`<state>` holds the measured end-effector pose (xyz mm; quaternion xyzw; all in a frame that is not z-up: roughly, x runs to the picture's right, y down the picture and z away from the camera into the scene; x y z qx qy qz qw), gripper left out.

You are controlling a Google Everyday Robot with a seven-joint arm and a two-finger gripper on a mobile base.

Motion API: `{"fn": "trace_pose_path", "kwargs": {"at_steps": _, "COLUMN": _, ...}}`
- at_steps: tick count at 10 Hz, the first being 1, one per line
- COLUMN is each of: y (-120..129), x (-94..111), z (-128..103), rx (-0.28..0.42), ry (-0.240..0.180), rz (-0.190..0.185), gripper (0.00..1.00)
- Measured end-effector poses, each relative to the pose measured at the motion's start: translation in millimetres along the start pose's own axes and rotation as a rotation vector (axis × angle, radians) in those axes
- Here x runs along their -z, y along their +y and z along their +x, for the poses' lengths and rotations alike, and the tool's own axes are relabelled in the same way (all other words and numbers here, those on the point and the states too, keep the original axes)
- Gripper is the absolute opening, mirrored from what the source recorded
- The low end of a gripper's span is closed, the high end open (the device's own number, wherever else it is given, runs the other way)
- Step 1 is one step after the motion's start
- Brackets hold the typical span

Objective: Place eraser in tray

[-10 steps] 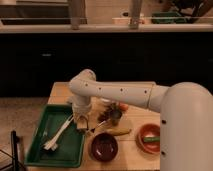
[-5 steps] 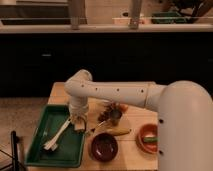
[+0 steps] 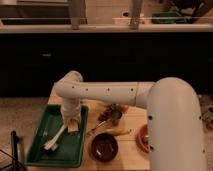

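Note:
The green tray [image 3: 40, 150] lies at the table's left front. My gripper [image 3: 72, 123] hangs from the white arm over the tray's right side, pointing down. It is shut on the eraser [image 3: 73, 128], a small tan block with a dark underside, held well above the tray floor near the right rim. White utensils [image 3: 54, 141] lie in the tray to the gripper's lower left.
A maroon bowl [image 3: 104, 146] stands right of the tray, with a terracotta bowl [image 3: 143, 138] further right. A banana [image 3: 120, 132], a spoon [image 3: 99, 126] and a pile of small items [image 3: 113, 113] lie mid-table. My arm's large white link [image 3: 175, 125] fills the right side.
The gripper has moved left with the eraser, from the table beside the tray to over the tray's right side.

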<state>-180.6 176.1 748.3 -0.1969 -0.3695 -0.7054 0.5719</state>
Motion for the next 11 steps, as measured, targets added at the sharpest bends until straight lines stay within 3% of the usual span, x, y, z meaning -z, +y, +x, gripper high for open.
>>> {"fn": "trace_pose_path", "kwargs": {"at_steps": 1, "y": -6, "x": -4, "z": -1, "rx": 0.012, "ry": -0.009, "rz": 0.002, "gripper": 0.02}}
{"fn": "trace_pose_path", "kwargs": {"at_steps": 2, "y": -12, "x": -8, "z": -3, "rx": 0.021, "ry": -0.023, "rz": 0.011, "gripper": 0.1}}
{"fn": "trace_pose_path", "kwargs": {"at_steps": 9, "y": -13, "x": -29, "z": -8, "rx": 0.031, "ry": -0.078, "rz": 0.068, "gripper": 0.78}}
{"fn": "trace_pose_path", "kwargs": {"at_steps": 11, "y": -14, "x": -31, "z": -7, "rx": 0.037, "ry": -0.081, "rz": 0.076, "gripper": 0.8}}
